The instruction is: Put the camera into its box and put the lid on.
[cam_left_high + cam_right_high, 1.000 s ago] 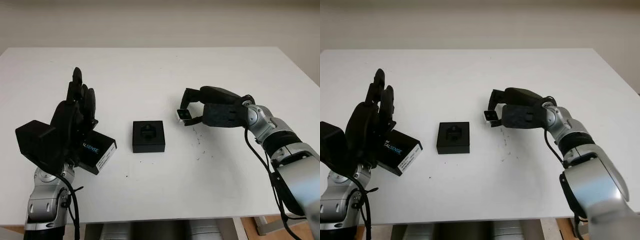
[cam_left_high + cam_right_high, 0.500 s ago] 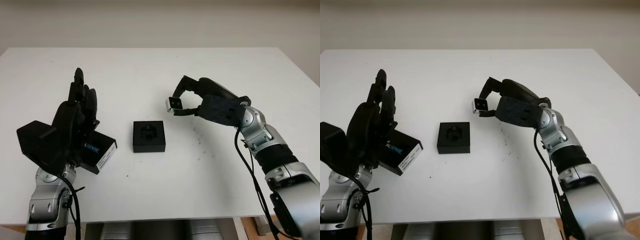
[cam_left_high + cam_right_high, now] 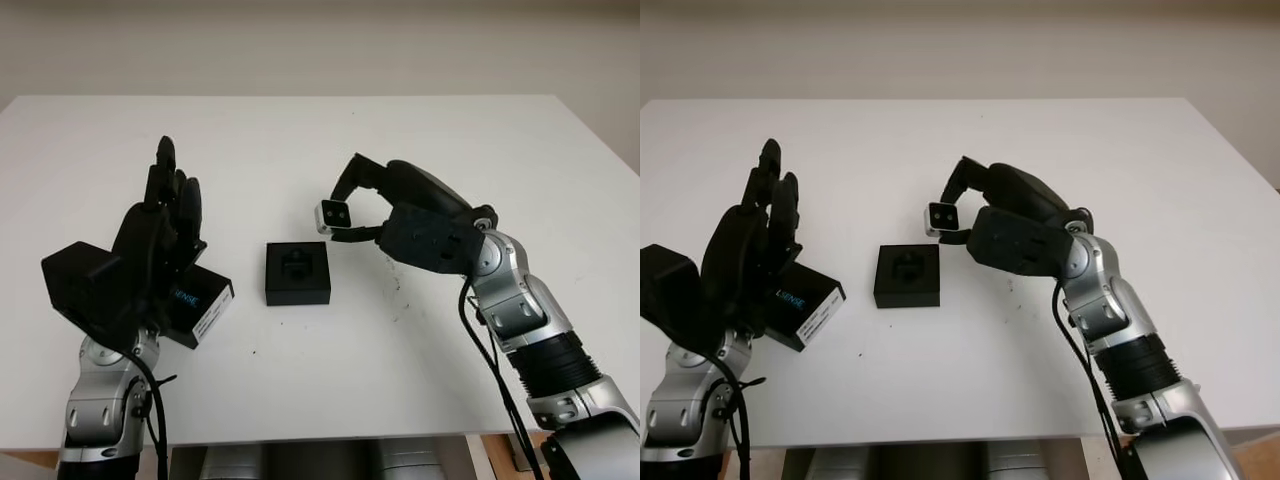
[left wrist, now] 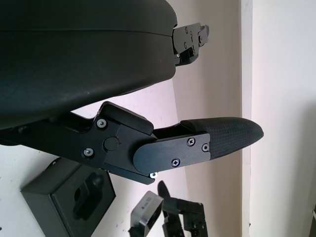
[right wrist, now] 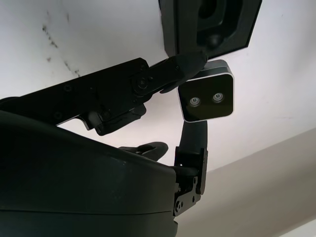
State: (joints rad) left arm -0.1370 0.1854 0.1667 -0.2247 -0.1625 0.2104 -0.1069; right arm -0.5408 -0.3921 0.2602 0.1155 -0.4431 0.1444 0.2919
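The small silver camera (image 3: pixel 333 214) with its dark front face hangs in the air, pinched in my right hand (image 3: pixel 345 212), just right of and above the black box (image 3: pixel 297 272). The box sits open at the table's middle, its moulded recess facing up; the right wrist view shows the camera (image 5: pixel 207 97) close to the box (image 5: pixel 210 24). The black lid (image 3: pixel 196 303), printed with white lettering, lies on the table at the left. My left hand (image 3: pixel 165 215) stands open, raised over the lid and partly covering it.
The white table (image 3: pixel 300 140) stretches wide behind and to the right of both hands. A few dark specks (image 3: pixel 398 285) mark the surface to the right of the box.
My right hand has lifted the camera off the table and carried it left toward the box. The left hand has drifted slightly right.
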